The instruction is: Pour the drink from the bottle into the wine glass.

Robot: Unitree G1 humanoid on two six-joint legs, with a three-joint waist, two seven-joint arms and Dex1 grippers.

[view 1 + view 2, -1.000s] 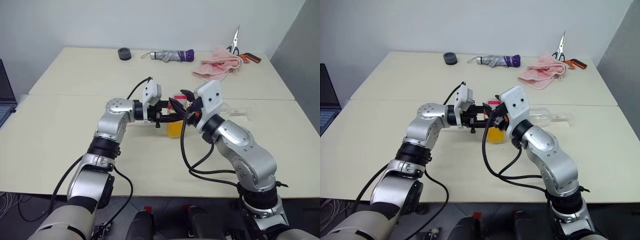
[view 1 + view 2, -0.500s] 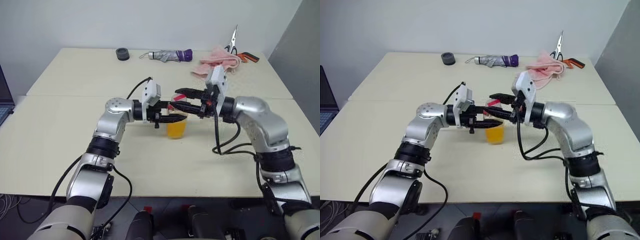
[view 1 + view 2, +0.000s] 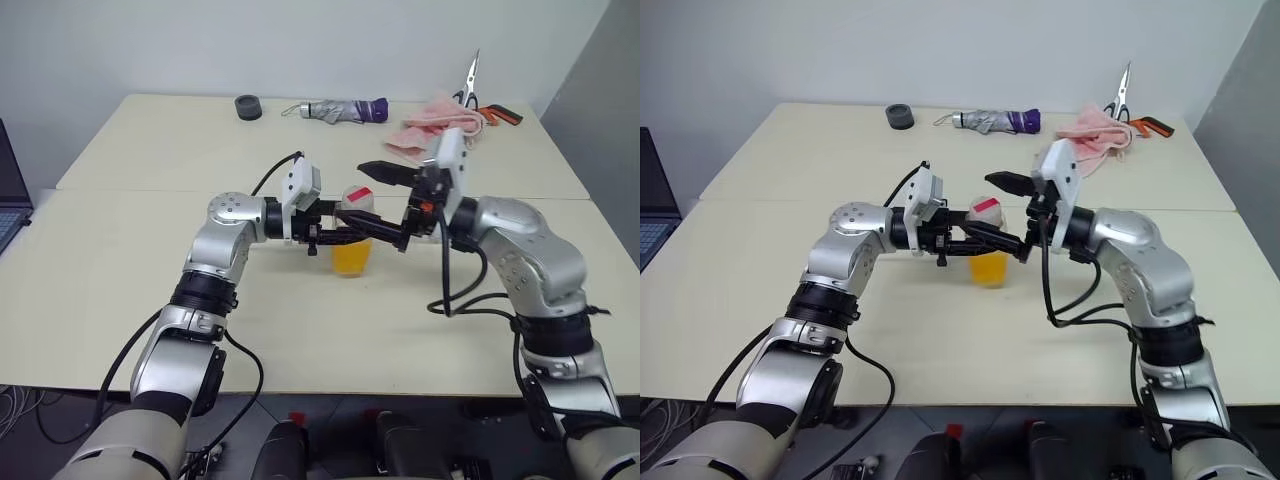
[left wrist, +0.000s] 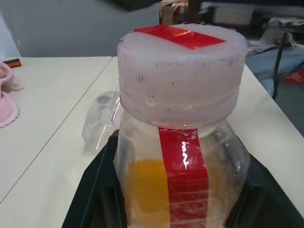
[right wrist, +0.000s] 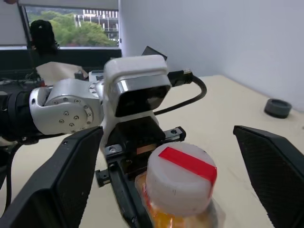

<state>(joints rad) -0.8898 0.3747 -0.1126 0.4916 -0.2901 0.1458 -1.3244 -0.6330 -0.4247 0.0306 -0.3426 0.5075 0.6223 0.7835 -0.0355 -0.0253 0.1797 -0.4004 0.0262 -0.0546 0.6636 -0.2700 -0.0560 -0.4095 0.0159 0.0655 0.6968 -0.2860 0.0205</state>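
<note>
The bottle (image 3: 351,240) stands upright over the middle of the table, and my left gripper (image 3: 338,236) is shut on its body from the left. Orange drink (image 3: 350,259) fills its lower part. Its white cap (image 5: 179,177) with a red stripe sits on top. My right gripper (image 3: 366,202) reaches in from the right with its jaws wide open, one finger (image 5: 61,176) on each side of the cap and neither touching it. To the right of the bottle a clear glass shape (image 4: 98,120), apparently the wine glass, lies on its side on the table.
At the far edge lie a black round lid (image 3: 248,106), a folded umbrella (image 3: 336,110), a pink cloth (image 3: 440,130) and scissors (image 3: 470,82). A laptop (image 3: 8,200) pokes in at the left. A seam (image 3: 150,190) joins the two tables.
My right gripper was closed around the cap and has now opened wide. Its arm swung out to the right. The left gripper and bottle stayed put.
</note>
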